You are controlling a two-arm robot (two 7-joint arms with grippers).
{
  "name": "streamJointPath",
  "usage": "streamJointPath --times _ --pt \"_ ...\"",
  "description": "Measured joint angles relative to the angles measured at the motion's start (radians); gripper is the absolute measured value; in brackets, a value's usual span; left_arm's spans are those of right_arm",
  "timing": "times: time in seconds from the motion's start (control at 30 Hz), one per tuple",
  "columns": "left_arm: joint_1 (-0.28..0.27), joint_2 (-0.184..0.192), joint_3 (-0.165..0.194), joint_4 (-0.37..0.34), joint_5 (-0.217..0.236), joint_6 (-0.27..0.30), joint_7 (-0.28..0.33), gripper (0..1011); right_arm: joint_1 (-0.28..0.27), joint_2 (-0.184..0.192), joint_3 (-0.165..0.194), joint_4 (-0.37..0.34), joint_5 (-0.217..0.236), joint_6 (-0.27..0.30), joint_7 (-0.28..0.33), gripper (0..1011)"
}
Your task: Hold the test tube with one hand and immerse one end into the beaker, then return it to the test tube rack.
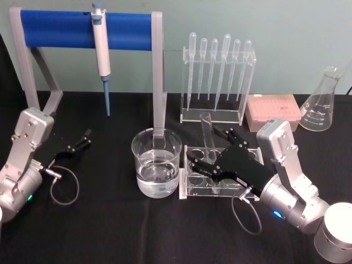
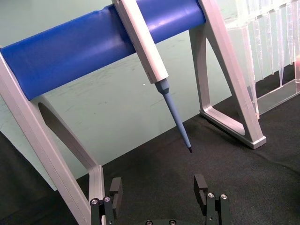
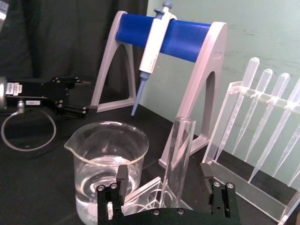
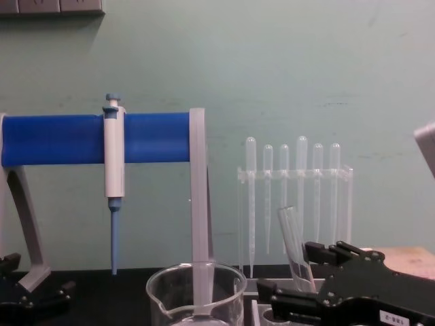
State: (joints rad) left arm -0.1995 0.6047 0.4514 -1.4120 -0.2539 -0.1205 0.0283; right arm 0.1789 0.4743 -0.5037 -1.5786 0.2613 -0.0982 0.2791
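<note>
The test tube (image 1: 207,127) stands tilted in a clear rack (image 1: 193,190), just right of the beaker (image 1: 157,163), which is partly filled with water. My right gripper (image 1: 207,146) is open, with one finger on each side of the tube and a gap showing on both sides. In the right wrist view the tube (image 3: 180,157) rises between the fingers (image 3: 121,177), and the beaker (image 3: 107,159) is beside it. The chest view shows the tube (image 4: 293,239), the right gripper (image 4: 291,273) and the beaker's rim (image 4: 196,282). My left gripper (image 1: 82,141) rests open at the far left (image 2: 158,187).
A white-and-blue pipettor (image 1: 101,52) hangs on a blue-barred stand (image 1: 82,28) at the back left. Behind the tube rack stands a clear rack of plastic pipettes (image 1: 217,77). A pink box (image 1: 272,111) and a conical flask (image 1: 323,102) are at the back right.
</note>
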Motion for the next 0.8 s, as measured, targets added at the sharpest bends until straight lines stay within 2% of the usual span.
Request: streamJointPath --times 0.17,0.3,0.53,0.57,0.8 --pt "0.000 0.000 0.000 0.000 0.000 0.000 0.000 1000 -0.002 -0.016 0.013 0.000 -0.007 0.008 -0.009 873" --pt "0.000 0.000 0.000 0.000 0.000 0.000 0.000 1000 -0.009 -0.029 0.025 0.000 -0.010 0.012 -0.011 734" --pt "0.000 0.000 0.000 0.000 0.000 0.000 0.000 1000 -0.019 -0.042 0.042 0.002 -0.009 0.018 -0.007 554" --pt "0.000 0.000 0.000 0.000 0.000 0.000 0.000 1000 -0.021 -0.046 0.047 0.002 -0.009 0.020 -0.005 490" --pt "0.000 0.000 0.000 0.000 0.000 0.000 0.000 1000 -0.030 -0.063 0.064 0.005 -0.007 0.024 0.007 273"
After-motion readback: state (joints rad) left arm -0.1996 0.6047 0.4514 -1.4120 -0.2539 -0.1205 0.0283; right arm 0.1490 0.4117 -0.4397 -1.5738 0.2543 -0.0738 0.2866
